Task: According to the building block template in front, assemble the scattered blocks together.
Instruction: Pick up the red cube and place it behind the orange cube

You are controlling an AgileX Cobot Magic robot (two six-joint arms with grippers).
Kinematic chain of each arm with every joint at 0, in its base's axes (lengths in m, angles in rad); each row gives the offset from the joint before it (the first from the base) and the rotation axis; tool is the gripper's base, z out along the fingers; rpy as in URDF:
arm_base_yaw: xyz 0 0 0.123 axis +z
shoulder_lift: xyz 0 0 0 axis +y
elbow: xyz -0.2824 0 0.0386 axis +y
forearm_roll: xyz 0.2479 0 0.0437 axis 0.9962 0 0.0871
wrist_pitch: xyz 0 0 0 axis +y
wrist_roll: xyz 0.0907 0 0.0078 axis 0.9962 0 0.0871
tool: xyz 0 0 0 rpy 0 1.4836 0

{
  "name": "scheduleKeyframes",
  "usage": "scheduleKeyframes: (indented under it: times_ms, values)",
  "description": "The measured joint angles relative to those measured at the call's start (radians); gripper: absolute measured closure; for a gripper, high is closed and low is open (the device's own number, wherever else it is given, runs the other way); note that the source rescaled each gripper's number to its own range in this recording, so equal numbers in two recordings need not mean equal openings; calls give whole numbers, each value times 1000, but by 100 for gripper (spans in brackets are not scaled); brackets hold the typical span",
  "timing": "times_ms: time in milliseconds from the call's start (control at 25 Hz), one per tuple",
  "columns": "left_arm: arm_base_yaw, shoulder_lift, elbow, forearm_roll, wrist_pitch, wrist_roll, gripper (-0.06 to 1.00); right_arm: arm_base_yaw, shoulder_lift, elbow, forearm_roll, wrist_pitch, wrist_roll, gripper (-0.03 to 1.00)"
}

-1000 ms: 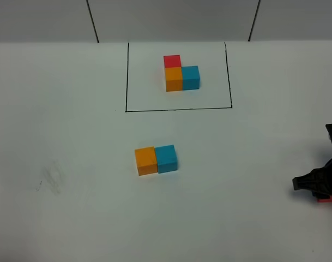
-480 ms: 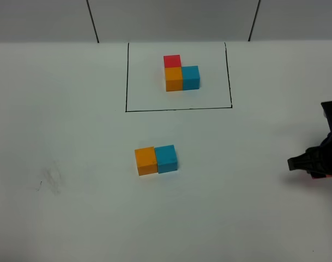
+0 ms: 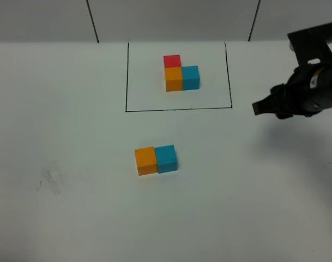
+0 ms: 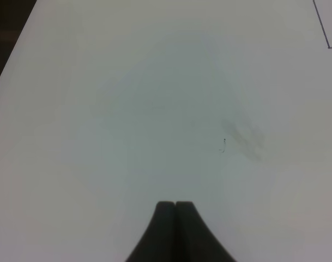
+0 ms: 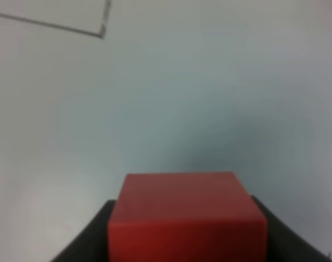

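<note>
High view: the white surface (image 3: 73, 218) carries the template (image 3: 181, 73), an L-shaped cluster of red, orange and blue cubes, inside a thin black drawn rectangle (image 3: 176, 109). At 6 o'clock of the frame and outside it, a plain orange cube (image 3: 145, 161) and a plain light blue cube (image 3: 167, 158) sit touching, the blue at 3 o'clock of the orange. The black right gripper (image 3: 262, 107) hangs over the surface at 3 o'clock of the frame, just outside its line, tips pointing toward 9 o'clock. From this view its load is hidden by the arm's own body. The right wrist view supplies it: a plain red cube (image 5: 186, 215), blurred by closeness, clamped between two dark fingers (image 5: 81, 243), with one corner of the drawn rectangle beyond. The left gripper (image 4: 175, 229) shows only in the left wrist view, fingers clenched tip to tip over open surface. A faint grey smudge (image 4: 243, 137) lies ahead of it. The high view places that smudge (image 3: 50, 179) toward 8 o'clock of the orange cube, well apart from both cubes.
</note>
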Motion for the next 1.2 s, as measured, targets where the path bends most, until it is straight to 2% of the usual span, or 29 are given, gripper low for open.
scheduleKeyframes:
  times_ms: [240,600,840,1200]
  values:
    - [0,0,0,0,0,0,94,90,57,-174,22,28,-48,54]
    - [0,0,0,0,0,2,94,226,235,-383,154,84,-180,54]
    - [0,0,0,0,0,2,94,308,347,-465,215,65,-191,54]
    - [0,0,0,0,0,2,94,359,499,-599,303,51,-209,54]
